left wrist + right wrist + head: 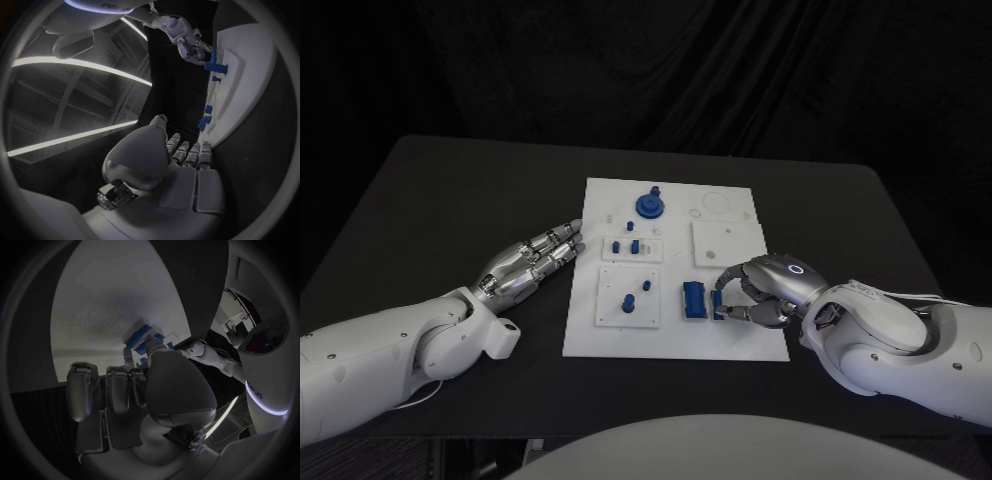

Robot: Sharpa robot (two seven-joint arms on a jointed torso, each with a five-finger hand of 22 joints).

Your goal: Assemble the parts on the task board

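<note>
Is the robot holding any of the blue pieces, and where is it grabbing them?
The right hand has its fingertips at a blue block on the white board; a real grip cannot be told. The left hand holds nothing.

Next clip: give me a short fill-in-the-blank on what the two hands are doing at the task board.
1. The right hand pinches a part whose colour is ____.
2. The left hand lies on the black table beside the task board, holding ____.
3. The round blue part stands near the board's ____ edge.

Missing words: blue; nothing; far
</note>
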